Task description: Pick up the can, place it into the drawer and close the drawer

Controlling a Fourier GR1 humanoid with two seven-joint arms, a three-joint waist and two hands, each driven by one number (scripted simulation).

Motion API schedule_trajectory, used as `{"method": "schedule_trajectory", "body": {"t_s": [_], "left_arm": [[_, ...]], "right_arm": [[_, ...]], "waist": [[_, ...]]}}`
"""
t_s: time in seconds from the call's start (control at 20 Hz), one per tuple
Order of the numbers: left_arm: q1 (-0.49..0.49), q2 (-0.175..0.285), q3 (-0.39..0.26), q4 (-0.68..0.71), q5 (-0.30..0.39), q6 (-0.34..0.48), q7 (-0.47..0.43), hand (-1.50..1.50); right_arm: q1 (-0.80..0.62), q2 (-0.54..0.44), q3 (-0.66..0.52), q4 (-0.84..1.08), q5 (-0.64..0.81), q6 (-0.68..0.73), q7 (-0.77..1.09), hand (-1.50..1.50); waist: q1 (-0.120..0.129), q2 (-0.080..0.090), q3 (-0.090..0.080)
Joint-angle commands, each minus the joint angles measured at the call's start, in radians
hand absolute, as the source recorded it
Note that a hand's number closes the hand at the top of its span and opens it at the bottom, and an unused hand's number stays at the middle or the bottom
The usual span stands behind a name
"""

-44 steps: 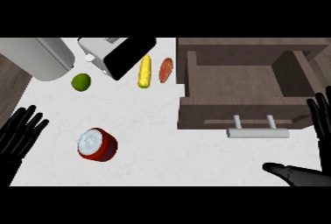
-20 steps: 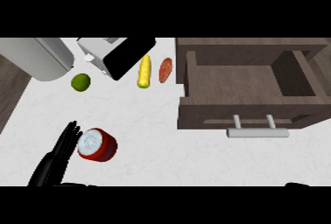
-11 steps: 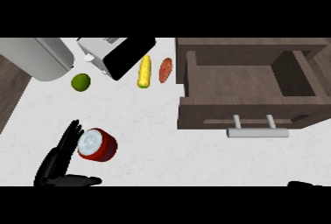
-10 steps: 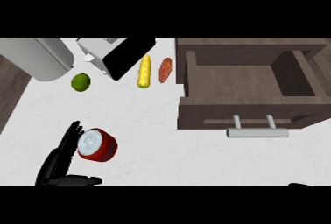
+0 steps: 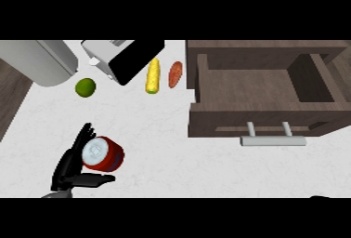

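Head view, sole entry.

Hidden or cut off:
- The right hand point(image 5: 321, 196) was shown only as a dark sliver at the lower edge, off the counter's near right corner. Whether it was clenched or released could not be told.
- The left forearm was cut off at the lower edge, so only a grey stub was seen below the left hand point(image 5: 70, 163).
- A grey cylinder point(image 5: 42, 59) at the counter's far left corner was cropped by the upper edge.
- A white and black appliance point(image 5: 118, 58) beside it was cropped the same way, and its kind could not be made out.
- The drawer point(image 5: 264, 108) was seen pulled open at the counter's right side, with its pale handle point(image 5: 273, 140) toward the near edge and its right end cut off.

Task's thing:
- The can point(image 5: 103, 154), red with a silver lid, was placed on the white counter point(image 5: 178, 162) near its near left corner, well apart from the drawer.
- The left hand was released. Its fingers point(image 5: 77, 143) were laid straight along the can's left side, just beside or touching it.
- The thumb point(image 5: 94, 179) was stretched out below the can.

Others, near the far edge:
- a lime point(image 5: 85, 87)
- a yellow corn cob point(image 5: 153, 76)
- a reddish sausage point(image 5: 175, 74)
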Motion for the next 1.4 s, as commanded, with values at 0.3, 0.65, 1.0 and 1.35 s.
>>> {"method": "schedule_trajectory", "body": {"t_s": [0.3, 0.65, 1.0, 1.35], "left_arm": [[-0.213, 0.065, 0.011, 0.325, -0.01, -0.043, -0.147, -1.5], [-0.229, 0.021, -0.048, 0.32, -0.019, -0.088, -0.131, 1.5], [-0.231, -0.019, -0.075, 0.325, -0.005, -0.148, -0.17, 1.5], [-0.387, -0.062, 0.002, 0.382, 0.044, 0.005, -0.124, 1.5]], "right_arm": [[-0.073, 0.003, 0.018, 0.018, 0.066, -0.032, 0.031, -1.5], [-0.02, -0.009, -0.06, 0.017, -0.024, 0.029, -0.027, -1.5], [0.047, 0.01, -0.058, 0.007, -0.021, 0.062, -0.075, -1.5], [-0.081, -0.023, -0.067, 0.075, -0.003, 0.021, -0.042, -1.5]], "waist": [[-0.001, 0.002, -0.001], [-0.001, 0.0, 0.0], [-0.002, -0.001, 0.001], [-0.008, 0.003, 0.0]]}}
